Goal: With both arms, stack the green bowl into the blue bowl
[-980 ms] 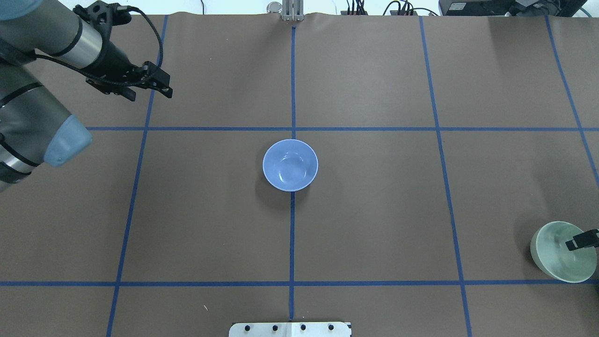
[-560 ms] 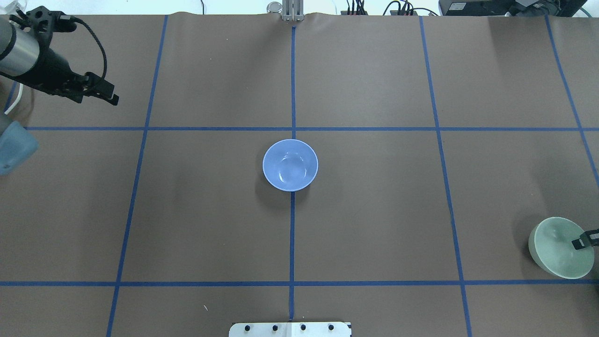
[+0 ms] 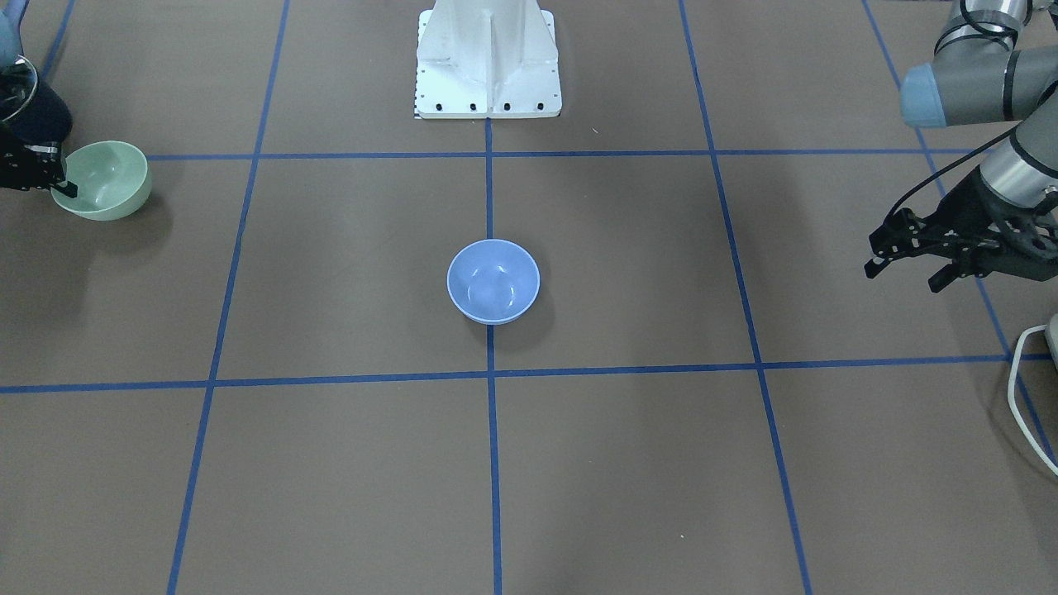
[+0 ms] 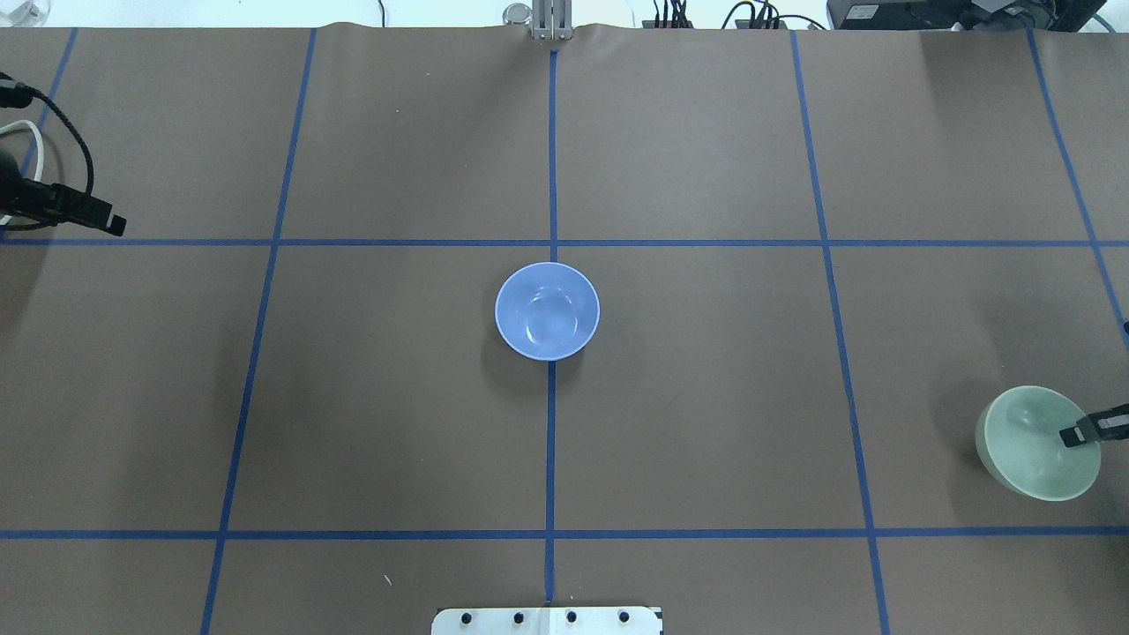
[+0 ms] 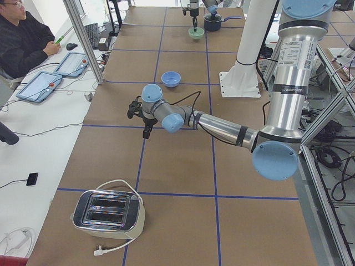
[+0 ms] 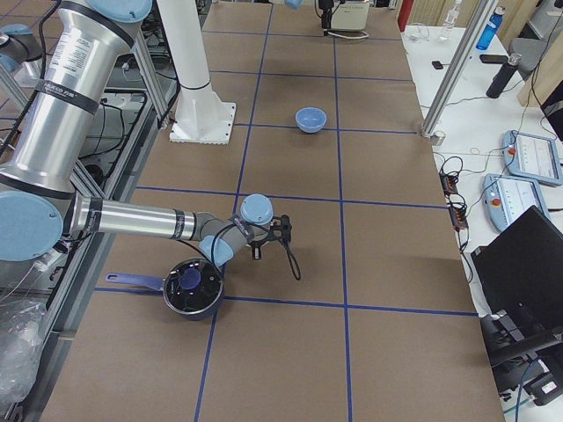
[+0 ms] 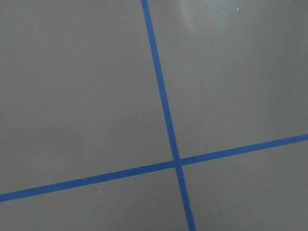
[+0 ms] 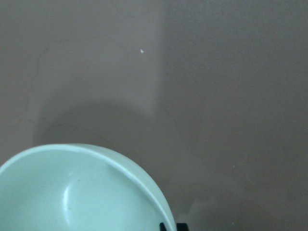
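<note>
Right tool (image 4: 1078, 434): pressed together on the rim of the green bowl (image 4: 1028, 450), one finger inside the wall and its partner outside. This rim pinch probably serves to carry the bowl mouth-up and lower it straight into its mate. The front-facing view shows the same grip (image 3: 59, 186) and adds what the overhead cannot: the bowl (image 3: 103, 178) sits tipped, and its shadow falls off to one side, so it looks lifted clear of the tabletop (image 4: 706, 397). The right wrist view gives only the pale rim (image 8: 72, 192) up close, a dark fingertip at 6 o'clock of the frame and bare surface beyond. Left tool (image 3: 903, 275): spread and holding nothing, apparently still moving out of the way so the middle is free. The overhead view catches only one black tip of it, at its 9 o'clock edge, so its state is read from the front-facing view. The left wrist view shows only a tape crossing (image 7: 177, 162). Blue bowl (image 4: 547, 310): upright, empty, on the centre tape line, probably central so that either arm can reach it. In the overhead view the green bowl lies well apart from it, between 3 and 4 o'clock. The left tool lies well apart between 9 and 10 o'clock. Stacking not yet done. The side views show a toaster (image 5: 108, 213) and a dark pot (image 6: 193, 288); the front-facing view also shows the pot. The green bowl cannot be made out in the right side view.
</note>
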You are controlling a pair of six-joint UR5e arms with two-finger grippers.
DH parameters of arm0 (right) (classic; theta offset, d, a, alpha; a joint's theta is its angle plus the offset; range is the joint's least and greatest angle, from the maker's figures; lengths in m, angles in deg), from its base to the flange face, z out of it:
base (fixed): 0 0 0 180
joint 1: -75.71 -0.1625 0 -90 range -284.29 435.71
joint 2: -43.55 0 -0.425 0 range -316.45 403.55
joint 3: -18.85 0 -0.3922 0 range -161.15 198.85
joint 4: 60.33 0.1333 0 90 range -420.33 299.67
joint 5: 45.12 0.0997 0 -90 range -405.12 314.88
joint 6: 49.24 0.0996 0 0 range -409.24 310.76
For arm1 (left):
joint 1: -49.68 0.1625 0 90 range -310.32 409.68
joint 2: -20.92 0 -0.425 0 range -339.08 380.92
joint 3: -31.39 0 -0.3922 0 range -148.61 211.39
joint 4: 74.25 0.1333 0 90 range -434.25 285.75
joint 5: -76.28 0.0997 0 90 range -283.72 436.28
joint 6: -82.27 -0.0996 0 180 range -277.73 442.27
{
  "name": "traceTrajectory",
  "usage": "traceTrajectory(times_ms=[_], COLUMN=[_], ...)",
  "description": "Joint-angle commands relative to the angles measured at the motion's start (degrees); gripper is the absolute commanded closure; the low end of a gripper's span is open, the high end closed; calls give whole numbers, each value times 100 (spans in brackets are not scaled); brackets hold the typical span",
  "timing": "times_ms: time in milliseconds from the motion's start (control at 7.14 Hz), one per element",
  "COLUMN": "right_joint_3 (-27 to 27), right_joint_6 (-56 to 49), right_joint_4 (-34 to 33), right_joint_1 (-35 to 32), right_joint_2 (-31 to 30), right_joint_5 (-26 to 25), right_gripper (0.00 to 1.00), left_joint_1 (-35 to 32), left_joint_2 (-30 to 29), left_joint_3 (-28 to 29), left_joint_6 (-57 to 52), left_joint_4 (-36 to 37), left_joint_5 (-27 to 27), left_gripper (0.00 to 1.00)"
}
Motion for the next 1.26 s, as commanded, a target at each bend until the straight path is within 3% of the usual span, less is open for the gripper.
traceTrajectory(times_ms=[0,420,700,980,1120], right_joint_3=[252,842,843,851,851], right_joint_6=[384,1157,1730,1873,1960], right_joint_4=[-418,-2480,-2882,-3748,-3910], right_joint_1=[-437,-404,-62,386,536], right_joint_2=[706,2575,3433,4222,4383], right_joint_5=[173,165,-71,-738,-880], right_gripper=[100,100,100,100,100], left_joint_1=[-381,-1207,-1735,-2061,-2175], left_joint_2=[285,260,119,-213,-285], left_joint_3=[74,678,1058,1059,1067], left_joint_6=[-483,-1127,-1759,-2522,-2717], left_joint_4=[-155,-146,238,1159,1286], left_joint_5=[-176,-799,-1223,-1206,-1162], left_gripper=[3,3,3,3,3])
